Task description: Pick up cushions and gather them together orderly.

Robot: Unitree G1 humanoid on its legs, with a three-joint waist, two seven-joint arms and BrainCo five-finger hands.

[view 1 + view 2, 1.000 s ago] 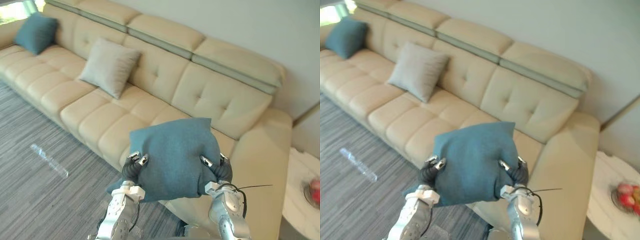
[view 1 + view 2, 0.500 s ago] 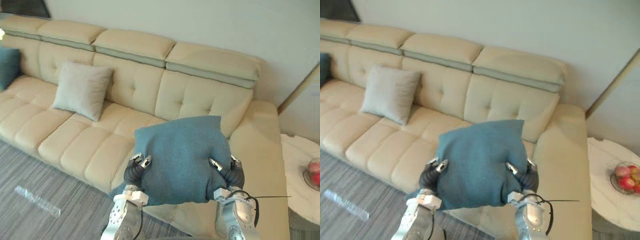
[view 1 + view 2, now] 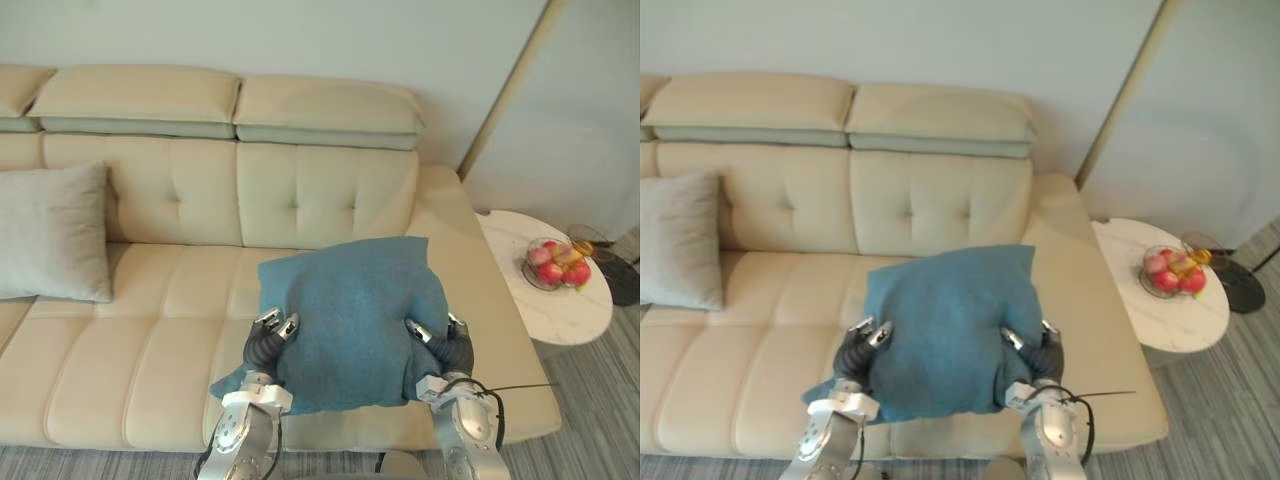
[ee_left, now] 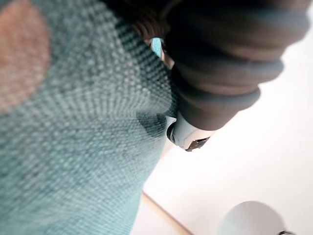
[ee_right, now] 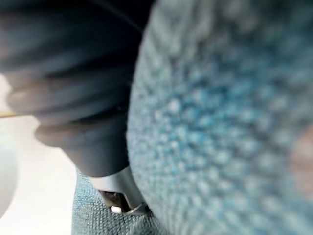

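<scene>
Left eye view: the robot holds a teal cushion (image 3: 350, 320) up in front of a cream tufted sofa (image 3: 300, 200). The left hand (image 3: 266, 338) and right hand (image 3: 442, 346) clamp its opposite lower sides, their silver-tipped fingers curled onto the cloth. The cushion hides the seat behind it, and one lower corner droops past the left hand. A grey cushion (image 3: 50, 235) leans against the sofa's back well to the left, cut off by the frame. Beside the sofa's right armrest stands a round white side table (image 3: 580, 312) carrying a bowl of fruit (image 3: 555, 264).

Right eye view: the same scene. Striped grey flooring (image 3: 1240, 340) runs beyond the table, and both thumbs are in sight on the near face of the cushion.

Left wrist view: teal weave presses close against the hand's dark ribbed cover. The fingers are hard to make out, and a pale round shape at the edge cannot be identified.

Right wrist view: cushion fabric crowds against the ribbed cover, with a sliver of silver hand showing below it.
</scene>
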